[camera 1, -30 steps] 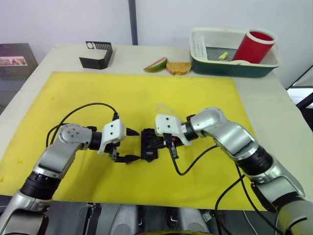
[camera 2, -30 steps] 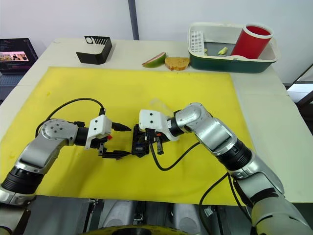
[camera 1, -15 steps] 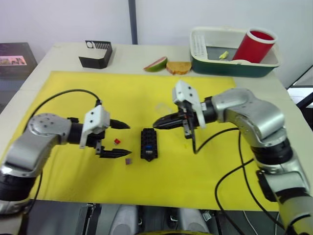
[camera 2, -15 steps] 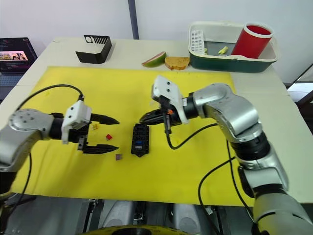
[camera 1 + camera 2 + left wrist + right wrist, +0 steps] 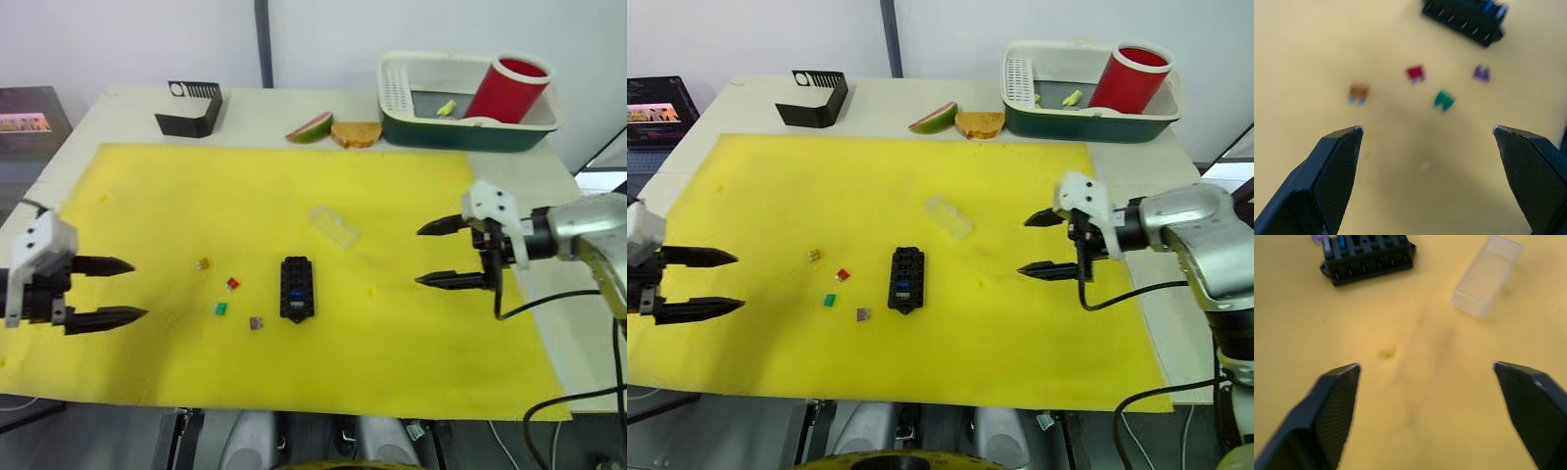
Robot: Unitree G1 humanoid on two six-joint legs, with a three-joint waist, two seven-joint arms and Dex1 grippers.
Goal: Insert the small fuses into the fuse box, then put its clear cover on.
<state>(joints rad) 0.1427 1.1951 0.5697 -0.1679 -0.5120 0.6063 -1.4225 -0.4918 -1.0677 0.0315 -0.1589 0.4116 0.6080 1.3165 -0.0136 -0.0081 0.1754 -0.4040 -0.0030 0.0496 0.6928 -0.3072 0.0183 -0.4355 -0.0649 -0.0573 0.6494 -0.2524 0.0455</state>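
The black fuse box point(image 5: 297, 289) lies mid-mat with a blue fuse point(image 5: 297, 294) seated in one of its slots. Left of it, loose on the mat, are the amber point(image 5: 203, 263), red point(image 5: 232, 284), green point(image 5: 220, 308) and purple point(image 5: 256, 322) small fuses. The clear cover point(image 5: 333, 225) lies on the mat, behind and to the right of the box. My left gripper point(image 5: 137, 289) hovers open near the mat's left edge, well away from the fuses. My right gripper point(image 5: 419, 257) is open and empty, off to the right of the box.
A yellow mat point(image 5: 411, 333) covers the table. Behind it stand a black slotted stand point(image 5: 191, 106), an apple slice point(image 5: 312, 128), a piece of bread point(image 5: 358, 135) and a green-and-white basin point(image 5: 460, 132) holding a red cup point(image 5: 507, 90).
Both arms have pulled outward from the fuse box, the left to the mat's left edge, the right to the right side. The right gripper has opened from shut.
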